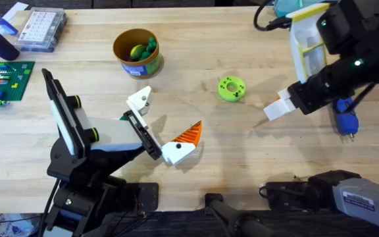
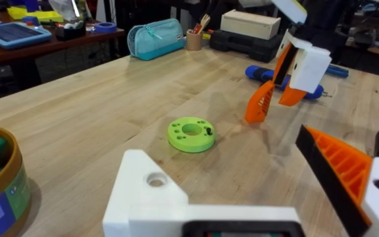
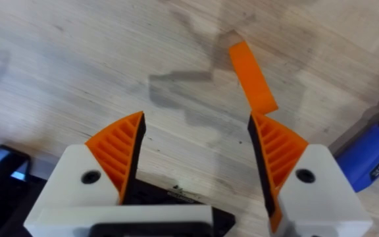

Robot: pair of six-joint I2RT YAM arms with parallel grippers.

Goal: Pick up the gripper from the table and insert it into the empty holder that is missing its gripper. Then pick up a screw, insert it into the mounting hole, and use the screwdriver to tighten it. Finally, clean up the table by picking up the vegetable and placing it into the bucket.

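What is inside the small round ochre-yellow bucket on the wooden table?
The ochre-yellow bucket holds green vegetable pieces and one yellowish-green piece. Whatever lies under them is covered, as is the bucket's bottom.

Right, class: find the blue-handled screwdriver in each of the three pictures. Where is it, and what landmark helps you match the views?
Overhead: screwdriver lies on the table at the far right, just beyond the right gripper.
Left wrist: screwdriver lies behind the right gripper, partly hidden by it.
Right wrist: blue handle just outside one of the fingers.
Shared landmark: the right gripper, open.
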